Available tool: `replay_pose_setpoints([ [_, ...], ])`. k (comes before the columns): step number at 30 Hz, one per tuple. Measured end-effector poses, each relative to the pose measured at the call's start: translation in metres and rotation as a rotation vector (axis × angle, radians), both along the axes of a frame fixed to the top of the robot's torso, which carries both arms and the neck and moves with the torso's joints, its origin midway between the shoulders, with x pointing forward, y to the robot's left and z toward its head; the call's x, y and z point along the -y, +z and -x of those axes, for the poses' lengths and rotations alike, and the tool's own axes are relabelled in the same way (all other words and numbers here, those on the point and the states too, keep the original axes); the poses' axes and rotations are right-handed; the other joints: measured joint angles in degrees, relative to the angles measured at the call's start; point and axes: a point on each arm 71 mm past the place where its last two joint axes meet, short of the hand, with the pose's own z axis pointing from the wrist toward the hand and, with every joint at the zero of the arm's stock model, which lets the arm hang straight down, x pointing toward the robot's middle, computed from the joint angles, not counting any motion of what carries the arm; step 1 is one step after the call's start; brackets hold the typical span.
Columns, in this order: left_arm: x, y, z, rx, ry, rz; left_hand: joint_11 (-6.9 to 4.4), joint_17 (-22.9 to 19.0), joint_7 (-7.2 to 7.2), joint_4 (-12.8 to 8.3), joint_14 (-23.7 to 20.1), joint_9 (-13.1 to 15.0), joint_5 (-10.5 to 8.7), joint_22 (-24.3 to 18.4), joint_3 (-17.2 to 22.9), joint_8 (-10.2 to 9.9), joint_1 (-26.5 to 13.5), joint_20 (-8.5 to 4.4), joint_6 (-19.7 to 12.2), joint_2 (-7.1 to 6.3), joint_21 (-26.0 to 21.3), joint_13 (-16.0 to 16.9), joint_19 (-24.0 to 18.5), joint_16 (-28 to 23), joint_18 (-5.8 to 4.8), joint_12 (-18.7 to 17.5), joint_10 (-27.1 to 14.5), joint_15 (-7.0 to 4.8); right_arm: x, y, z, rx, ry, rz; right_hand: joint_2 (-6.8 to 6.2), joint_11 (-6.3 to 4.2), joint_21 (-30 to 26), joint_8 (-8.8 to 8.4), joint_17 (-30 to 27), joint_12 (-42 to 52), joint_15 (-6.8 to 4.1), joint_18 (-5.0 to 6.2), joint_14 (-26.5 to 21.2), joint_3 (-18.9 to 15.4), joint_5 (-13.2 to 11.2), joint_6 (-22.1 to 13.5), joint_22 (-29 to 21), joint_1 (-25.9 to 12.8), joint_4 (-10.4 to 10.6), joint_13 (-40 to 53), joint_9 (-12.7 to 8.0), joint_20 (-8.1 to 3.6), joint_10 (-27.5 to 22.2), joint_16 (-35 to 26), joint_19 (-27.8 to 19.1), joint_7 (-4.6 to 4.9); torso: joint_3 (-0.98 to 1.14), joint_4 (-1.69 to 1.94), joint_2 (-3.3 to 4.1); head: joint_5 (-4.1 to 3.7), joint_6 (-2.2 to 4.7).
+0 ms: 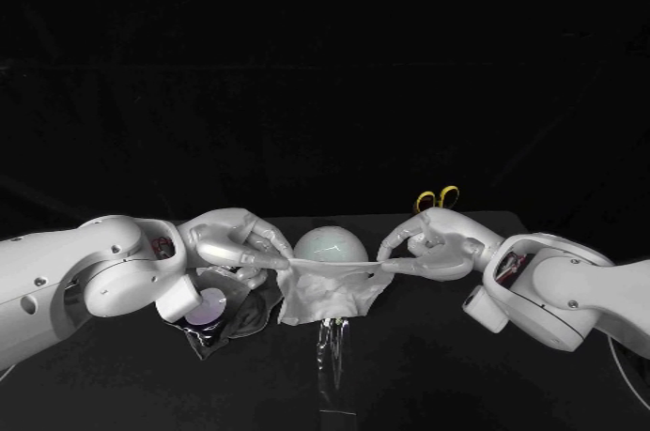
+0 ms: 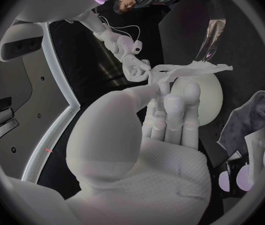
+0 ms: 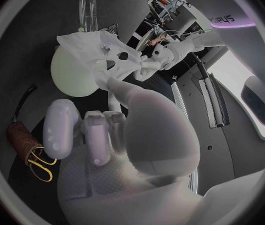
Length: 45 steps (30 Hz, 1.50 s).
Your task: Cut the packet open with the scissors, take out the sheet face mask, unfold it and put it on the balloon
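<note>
The white sheet face mask [image 1: 325, 295] hangs unfolded between my two hands, just in front of the pale balloon [image 1: 332, 244] standing mid-table. My left hand [image 1: 233, 243] pinches the mask's upper left corner, and my right hand [image 1: 434, 245] pinches its upper right corner. In the left wrist view my left hand's fingers [image 2: 170, 110] hold the stretched mask edge [image 2: 192, 70] over the balloon [image 2: 206, 99], with my right hand [image 2: 131, 60] opposite. The right wrist view shows my right hand [image 3: 107, 130], the mask [image 3: 98, 49] and the balloon [image 3: 72, 75]. The yellow-handled scissors [image 1: 436, 199] stand behind my right hand.
The cut-open silvery packet [image 1: 224, 314] lies below my left hand on the black table [image 1: 447, 375]. A clear film strip [image 1: 330, 356] lies on the table in front of the balloon. The scissors [image 3: 39, 161] stand in a brown holder.
</note>
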Motion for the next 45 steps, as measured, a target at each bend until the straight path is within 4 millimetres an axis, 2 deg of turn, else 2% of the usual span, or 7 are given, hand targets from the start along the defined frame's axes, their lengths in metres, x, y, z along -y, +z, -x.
replay_pose_setpoints([
  [7, 0.001, -0.003, -0.014, 0.039, 0.076, -0.036, 0.0, 0.5, -0.21, 0.0, 0.0, 0.0, 0.0, 0.2, 0.0, 0.0, 0.0, -0.01, 0.2, 0.0, 0.0, 0.1, 0.0, 0.0, -0.03, 0.0, 0.0, 0.0, 0.0, -0.006, -0.015, 0.034, -0.042, 0.011, 0.0, 0.0, 0.0, 0.04, 0.0, 0.0, 0.09, 0.0, -0.1, 0.0, 0.0, 0.0, 0.0, 0.0, 0.0, 0.0, 0.1, -0.2, 0.0, 0.0, -0.2, -0.01, 0.01, -0.03, 0.09, 0.22, -0.01],
  [15, -0.002, -0.004, -0.027, 0.078, 0.149, -0.067, -0.01, 0.7, -0.19, -0.3, 0.1, 0.0, 0.0, 0.2, 0.3, 0.0, 0.1, -0.2, 0.2, -0.29, 0.2, 0.2, 0.2, 0.2, -0.05, -0.1, 0.0, -0.13, -0.003, -0.002, -0.03, 0.088, -0.077, 0.009, 0.0, 0.0, 0.0, 0.03, 0.0, 0.0, 0.09, 0.0, -0.1, 0.0, 0.0, 0.0, 0.0, 0.0, 0.0, 0.0, 0.2, -0.2, 0.0, 0.0, -0.2, 0.03, -0.01, -0.04, 0.08, 0.25, -0.02],
  [28, 0.003, -0.004, -0.044, 0.128, 0.205, -0.092, -0.19, 1.3, -0.12, -0.5, 0.3, 0.0, -0.12, -0.1, 0.8, -0.4, 0.0, -0.19, 0.7, -0.6, 0.2, 0.5, 0.2, 0.2, -0.07, 0.2, 0.2, -0.21, -0.002, 0.001, -0.057, 0.125, -0.107, 0.037, 0.0, 0.0, -0.2, -0.11, 0.0, -0.1, 0.1, 0.0, -0.1, 0.2, -0.1, 0.0, 0.0, 0.0, 0.2, 0.0, 0.2, -0.2, 0.0, -0.2, -0.2, 0.14, -0.06, 0.0, 0.03, -0.03, 0.03],
  [33, 0.004, -0.003, -0.05, 0.148, 0.227, -0.095, -0.19, 1.5, -0.3, -0.5, 0.3, 0.0, -0.12, 0.1, 0.9, -0.5, -0.1, -0.19, 0.9, -0.67, 0.2, 0.5, 0.2, 0.5, -0.37, 0.2, 0.2, -0.2, -0.006, -0.002, -0.064, 0.11, -0.098, 0.05, 0.01, 0.0, -0.4, 0.12, 0.0, -0.1, 0.1, 0.0, -0.1, 0.2, -0.1, 0.0, 0.0, 0.0, 0.2, 0.0, 0.2, -0.2, 0.0, 0.0, -0.2, 0.15, -0.03, -0.05, 0.04, 0.01, 0.05],
  [38, 0.008, -0.002, -0.054, 0.166, 0.24, -0.098, -0.19, 2.0, -0.3, -0.5, 0.3, 0.5, -0.18, 0.4, 0.9, -0.6, -0.1, -0.19, 0.9, -0.67, 0.4, 0.5, 0.2, 0.7, 0.22, 0.2, 0.2, -0.19, -0.008, -0.004, -0.068, 0.096, -0.096, 0.062, 0.1, 0.0, -0.4, 0.12, 0.0, -0.1, 0.1, 0.0, -0.1, 0.3, -0.1, -0.1, 0.0, -0.1, 0.0, 0.0, 0.3, -0.2, 0.0, 0.0, -0.2, 0.17, -0.03, -0.07, 0.05, -0.11, -0.16],
  [45, 0.011, -0.002, -0.062, 0.193, 0.263, -0.109, -0.18, 2.0, -0.28, -0.7, 0.6, 0.7, 0.01, 0.5, 1.1, -0.6, -0.3, -0.19, 0.9, -0.9, 0.5, 0.5, 0.2, 0.7, 0.3, 0.4, 0.2, -0.31, -0.007, -0.006, -0.073, 0.092, -0.107, 0.078, 0.24, 0.0, -0.4, 0.11, 0.0, 0.0, 0.15, 0.0, -0.2, 0.3, -0.2, -0.2, 0.0, -0.2, 0.0, 0.0, 0.3, -0.2, 0.0, 0.0, -0.2, 0.19, -0.03, -0.07, 0.03, -0.31, -0.44],
])
